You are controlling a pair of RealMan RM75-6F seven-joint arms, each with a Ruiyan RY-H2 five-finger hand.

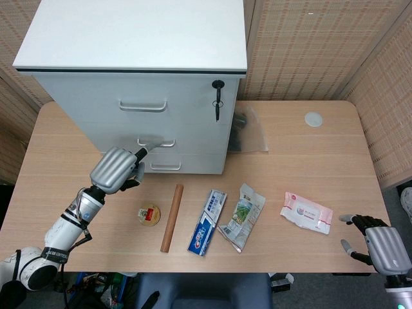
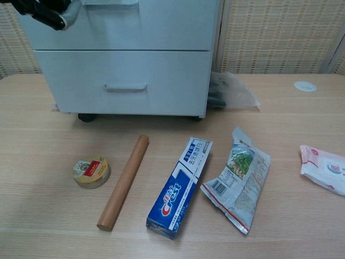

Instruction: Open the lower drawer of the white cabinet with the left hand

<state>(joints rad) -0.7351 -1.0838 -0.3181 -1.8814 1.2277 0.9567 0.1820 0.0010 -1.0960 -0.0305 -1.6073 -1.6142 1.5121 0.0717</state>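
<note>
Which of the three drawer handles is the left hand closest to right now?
The middle drawer handle: the left hand has a fingertip beside its left end, while the lower drawer handle sits just below it, untouched.

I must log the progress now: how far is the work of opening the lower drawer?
Done: nothing; the lower drawer of the white cabinet sits closed, flush with its front. In hand: the grey left hand is raised before the cabinet front, near the middle drawer's handle. Left: reach the lower handle, grip it, pull.
</note>
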